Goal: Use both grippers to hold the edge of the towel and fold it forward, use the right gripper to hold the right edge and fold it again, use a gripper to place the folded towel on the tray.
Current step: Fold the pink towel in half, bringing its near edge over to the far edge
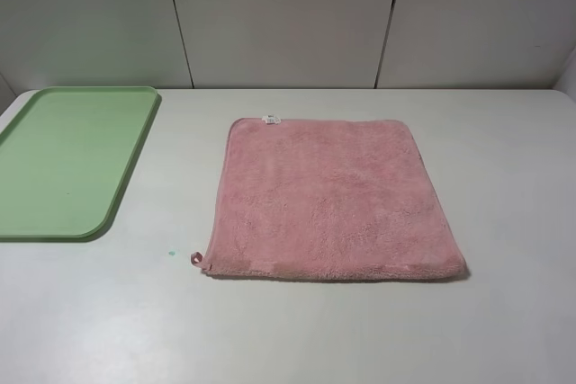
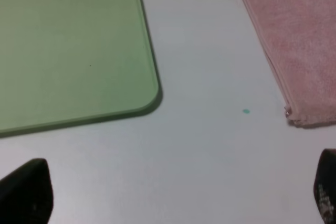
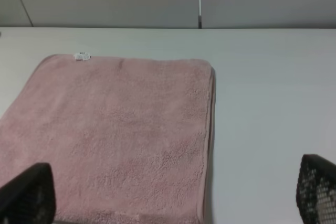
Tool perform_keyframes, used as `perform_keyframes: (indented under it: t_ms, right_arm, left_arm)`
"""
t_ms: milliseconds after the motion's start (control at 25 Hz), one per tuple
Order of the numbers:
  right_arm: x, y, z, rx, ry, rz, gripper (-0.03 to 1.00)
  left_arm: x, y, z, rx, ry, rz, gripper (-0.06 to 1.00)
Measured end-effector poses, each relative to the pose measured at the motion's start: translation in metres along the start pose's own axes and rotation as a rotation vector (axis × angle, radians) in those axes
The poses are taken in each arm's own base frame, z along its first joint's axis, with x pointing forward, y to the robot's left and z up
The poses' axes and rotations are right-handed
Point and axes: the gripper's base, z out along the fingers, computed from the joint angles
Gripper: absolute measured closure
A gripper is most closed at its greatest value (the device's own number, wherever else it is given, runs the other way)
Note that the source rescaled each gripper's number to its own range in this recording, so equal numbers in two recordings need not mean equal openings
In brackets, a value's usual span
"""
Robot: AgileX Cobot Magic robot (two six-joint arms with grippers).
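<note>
Pink fluffy towel (image 1: 328, 197), flat, unfolded

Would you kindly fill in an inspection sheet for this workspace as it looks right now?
Surface: plain white table.
Job's things: pink towel spread flat, unfolded, white label on its far hem, loop at its near left corner; green tray left of it, apart, nothing in it.
Clutter: one tiny green speck on the table near the loop.
Grippers: left gripper open, raised on the near side, short of tray and towel; right gripper open, raised on the near side, short of the towel; neither holds anything.
Cables: nothing seen.
Surroundings: pale wall panels behind the table.
</note>
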Motion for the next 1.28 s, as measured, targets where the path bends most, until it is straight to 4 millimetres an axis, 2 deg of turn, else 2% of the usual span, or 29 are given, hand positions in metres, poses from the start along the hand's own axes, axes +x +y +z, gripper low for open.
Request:
perform_keyframes:
  t_ms: [840,1000,1280]
  right_arm:
    - [0.000,0.000,0.000,-0.005,-0.001,0.000,-0.03]
    - [-0.003,0.000,0.002,-0.055,0.025,-0.007,-0.03]
    - [-0.021,-0.002,0.011,-0.143,0.117,-0.049,-0.03]
  left_arm:
    - [0.000,0.000,0.000,0.004,0.002,0.002,-0.06]
    - [-0.006,0.000,0.009,0.046,0.075,0.025,-0.06]
    - [-0.019,-0.004,0.027,0.131,0.209,0.104,-0.06]
